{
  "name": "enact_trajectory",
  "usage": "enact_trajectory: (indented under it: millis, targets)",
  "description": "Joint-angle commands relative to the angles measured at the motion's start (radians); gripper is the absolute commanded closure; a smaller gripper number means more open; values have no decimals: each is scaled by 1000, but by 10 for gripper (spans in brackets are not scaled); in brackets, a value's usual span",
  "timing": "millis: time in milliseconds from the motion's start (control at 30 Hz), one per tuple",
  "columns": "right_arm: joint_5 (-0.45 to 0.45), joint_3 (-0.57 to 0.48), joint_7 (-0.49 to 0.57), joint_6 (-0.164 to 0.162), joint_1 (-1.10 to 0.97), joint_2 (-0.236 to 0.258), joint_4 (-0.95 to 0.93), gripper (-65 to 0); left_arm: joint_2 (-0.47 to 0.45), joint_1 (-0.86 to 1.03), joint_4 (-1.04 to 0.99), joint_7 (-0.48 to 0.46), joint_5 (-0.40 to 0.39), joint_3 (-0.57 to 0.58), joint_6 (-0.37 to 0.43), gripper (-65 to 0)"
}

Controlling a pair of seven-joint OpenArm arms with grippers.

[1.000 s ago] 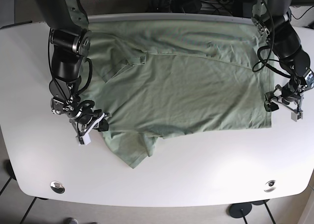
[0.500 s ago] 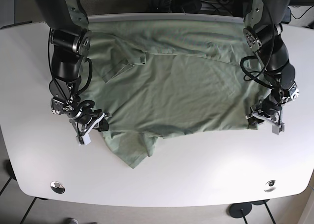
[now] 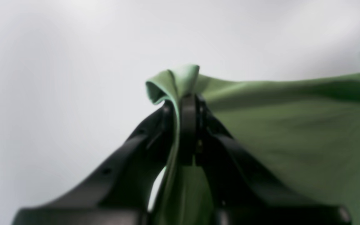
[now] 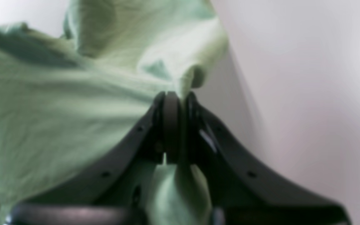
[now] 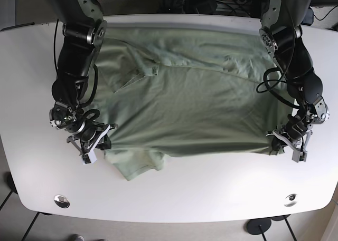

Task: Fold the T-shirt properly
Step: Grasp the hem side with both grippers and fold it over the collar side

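A green T-shirt (image 5: 190, 109) lay spread across the middle of the white bench (image 5: 211, 188), with its near edge raised a little off the surface between the two arms. The left hand (image 5: 288, 141) was clenched on the shirt's near corner at the right of the base view; in the left wrist view its black fingers (image 3: 188, 125) were pressed together with a fold of green cloth pinched between them and a small loop of fabric standing up above the tips. The right hand (image 5: 95, 138) gripped the shirt's opposite near corner, beside the sleeve (image 5: 137, 164) that lay crumpled on the bench just below the shirt's body. The right wrist view showed that hand's fingers (image 4: 171, 125) closed tight on a bunch of cloth, which spilled out both above and below them.
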Motion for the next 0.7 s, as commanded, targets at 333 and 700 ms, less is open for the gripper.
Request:
enact_trajectory:
  millis: [333, 700]
  targets:
    - [18, 2, -215, 1, -251, -11, 601, -19, 80, 183, 493, 189, -14, -136, -52, 0]
    - [18, 61, -308, 1, -598, -68, 854, -19, 94, 435, 642, 186, -14, -188, -52, 0]
